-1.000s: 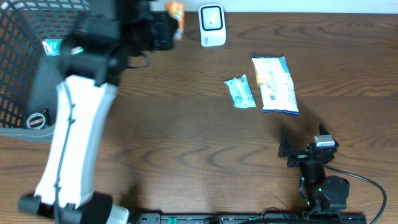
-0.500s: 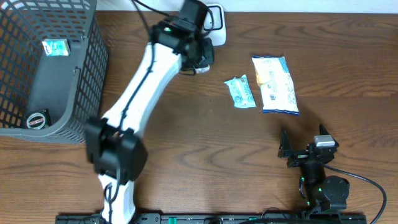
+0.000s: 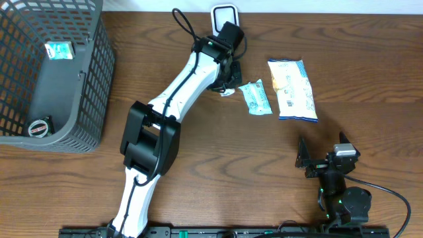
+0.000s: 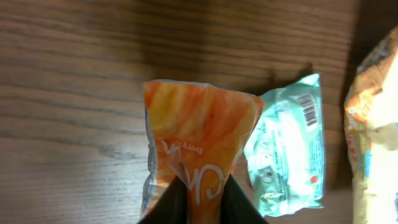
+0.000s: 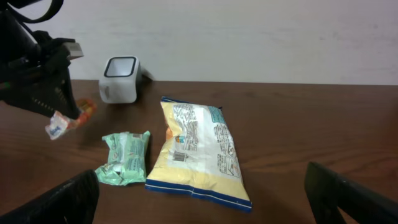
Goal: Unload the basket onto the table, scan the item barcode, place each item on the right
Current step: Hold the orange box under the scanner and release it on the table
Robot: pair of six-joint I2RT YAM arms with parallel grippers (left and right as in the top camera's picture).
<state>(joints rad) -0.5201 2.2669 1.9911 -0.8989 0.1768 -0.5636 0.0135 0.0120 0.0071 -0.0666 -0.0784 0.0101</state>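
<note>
— Swinging away from the dark grey plastic mesh basket (image 3: 92,86) where it hung a second ago, the left arm has passed the white boxy scanner (image 3: 225,16) and now reaches out over the brown wooden table (image 3: 198,165)!
— And it's carrying something. The left gripper (image 4: 202,198) is clamped on one end of an orange crinkly plastic snack packet (image 4: 199,134), with dark fingers (image 4: 171,205) on either side of the film.
— Where is that packet?
— Just in front of the scanner, right beside a small mint-green plastic packet (image 4: 289,149) whose barcode faces up. From the wrist camera the orange one overlaps its edge. I cannot tell whether they touch.
— Further right?
— A long yellow-and-white plastic snack bag (image 3: 291,89) lies flat on the wood, just beside the green packet.
— And the right gripper (image 3: 322,153)?
— It's near the table's front edge, well apart from the packets, jaws spread wide with nothing between them.
</note>
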